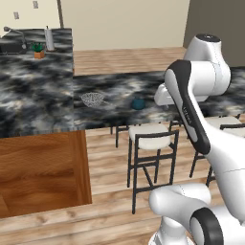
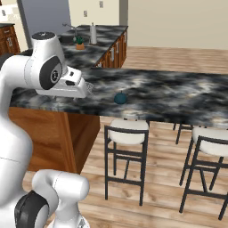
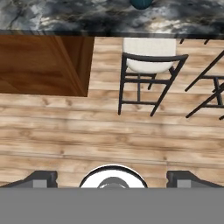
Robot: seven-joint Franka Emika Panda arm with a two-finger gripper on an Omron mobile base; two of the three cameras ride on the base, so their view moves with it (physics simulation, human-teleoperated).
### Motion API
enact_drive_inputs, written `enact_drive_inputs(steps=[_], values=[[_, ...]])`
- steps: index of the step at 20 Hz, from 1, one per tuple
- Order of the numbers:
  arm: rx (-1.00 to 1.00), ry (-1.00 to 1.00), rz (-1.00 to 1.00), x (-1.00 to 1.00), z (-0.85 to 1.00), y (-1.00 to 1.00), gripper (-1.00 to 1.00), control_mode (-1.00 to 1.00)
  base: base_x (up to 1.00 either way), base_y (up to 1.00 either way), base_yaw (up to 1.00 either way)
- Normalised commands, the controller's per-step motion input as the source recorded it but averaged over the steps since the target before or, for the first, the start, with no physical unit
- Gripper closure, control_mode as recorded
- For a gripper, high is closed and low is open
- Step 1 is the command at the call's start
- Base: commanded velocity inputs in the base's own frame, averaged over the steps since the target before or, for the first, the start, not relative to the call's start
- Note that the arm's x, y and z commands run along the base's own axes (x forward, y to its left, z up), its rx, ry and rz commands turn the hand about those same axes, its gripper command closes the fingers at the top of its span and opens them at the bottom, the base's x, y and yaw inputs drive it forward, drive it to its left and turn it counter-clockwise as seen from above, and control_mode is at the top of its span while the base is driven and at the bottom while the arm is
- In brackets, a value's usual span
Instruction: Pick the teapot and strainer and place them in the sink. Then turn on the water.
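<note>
Two to move: teapot and strainer, both on the near run of the dark marbled counter, near each other but apart, strainer toward the corner.
Teapot handling: small, squat, rounded; probably rigid and light, likely smooth and prone to slip between flat pads. Best taken from above across the widest part of the body, or by a knob or handle if any; too small here to tell.
Strainer handling: thin wire mesh, surely very light, springy under pressure, likely to tip or swing if taken by the handle alone. Better pinched at the rim, or on the handle close to the bowl.
Sink: black basin at the far corner of the counter's other run, grey faucet curving over it; well apart from both items, so probably a drive or a long reach.
Water: no stream visible, tap judged off.
Gripper: fingertips spread wide in the hand view, holding nothing, aimed down at the wooden floor, teapot just at that view's top edge.
Near the sink: potted plant and a tall pale paper towel roll just beside the basin.
In the way: bar stools tucked under the counter edge between base and teapot; close for elbow and base.
</note>
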Motion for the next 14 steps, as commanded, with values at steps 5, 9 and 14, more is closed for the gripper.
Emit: enact_drive_inputs(steps=[5, 9, 14], values=[[0.0, 0.01, 0.0, -0.09, 0.0, 0.0, -1.0, -1.0, 0.0, 0.0, 0.0], [0.0, 0.0, 0.0, -0.04, 0.0, 0.0, -1.0, -1.0, 0.0, 0.0, 0.0], [0.0, 0.0, 0.0, 0.0, 0.0, 0.0, -1.0, -1.0, 0.0, 0.0, 0.0]])
